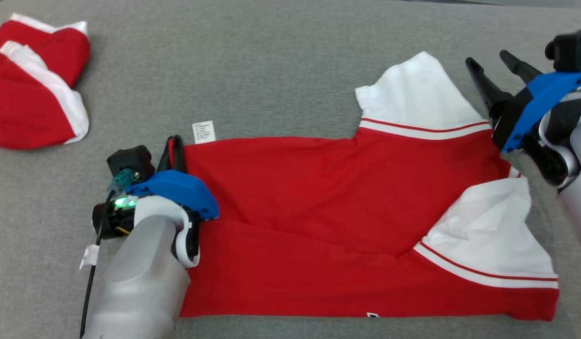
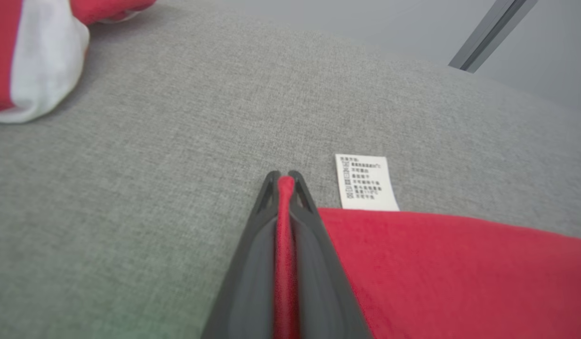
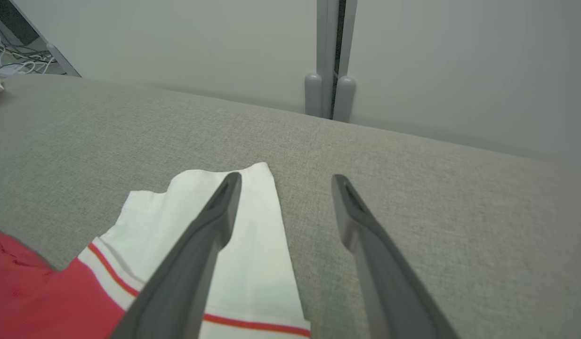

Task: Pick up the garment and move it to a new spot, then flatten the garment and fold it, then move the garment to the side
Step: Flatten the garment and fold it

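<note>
Left gripper clamping the garment's red hem corner beside the care label. Garment lying spread mid-bench, toward the near edge. Right gripper hovering agape above the far white sleeve. Risk: one-handed pulling bunching cloth on the grey woven cover. Pale wall, grey post behind.

Two red-and-white garments are counted on one grey fabric surface, a spread shirt and a bundled garment, together with two white sleeves and one care label on the shirt, and two grippers are counted, the left gripper and the right gripper.
</note>
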